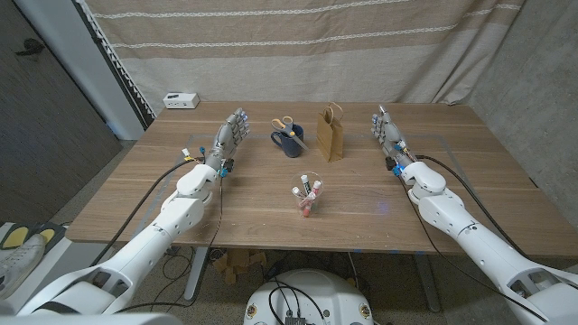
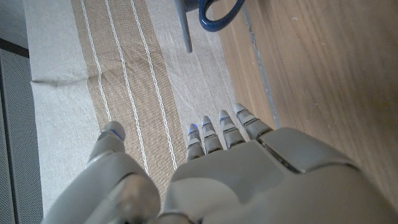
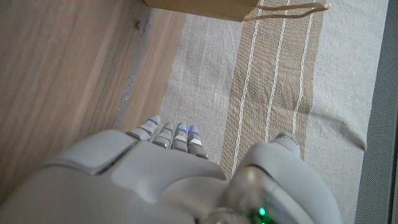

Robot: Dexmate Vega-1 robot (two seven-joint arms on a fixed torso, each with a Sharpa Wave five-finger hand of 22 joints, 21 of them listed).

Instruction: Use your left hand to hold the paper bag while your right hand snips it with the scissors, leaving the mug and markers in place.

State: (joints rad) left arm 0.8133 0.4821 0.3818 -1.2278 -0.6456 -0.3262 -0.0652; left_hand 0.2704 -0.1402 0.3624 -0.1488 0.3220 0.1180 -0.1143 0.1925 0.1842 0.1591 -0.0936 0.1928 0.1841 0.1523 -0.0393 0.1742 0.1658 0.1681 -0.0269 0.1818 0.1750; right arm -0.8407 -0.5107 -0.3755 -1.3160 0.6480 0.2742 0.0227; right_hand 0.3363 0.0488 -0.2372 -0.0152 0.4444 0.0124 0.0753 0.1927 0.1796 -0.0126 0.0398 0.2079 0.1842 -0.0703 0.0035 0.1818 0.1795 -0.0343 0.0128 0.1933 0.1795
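Nearest the robot, a clear cup of markers (image 1: 306,199) stands at the table's middle, well apart from both arms. Farther out, the left hand (image 1: 229,138) and the right hand (image 1: 388,134) wait at either side, each holding nothing, fingers straight and only slightly apart. Between them stand the dark blue mug (image 1: 289,142), with the yellow-handled scissors (image 1: 284,125) aslant over its rim, and just beside it the brown paper bag (image 1: 330,134), upright with its handles up. No step looks begun. I judge the right hand should reach past the bag to lift the scissors straight up by their handles, so the mug is not tipped, while the left hand comes round the mug's near side to steady the bag.
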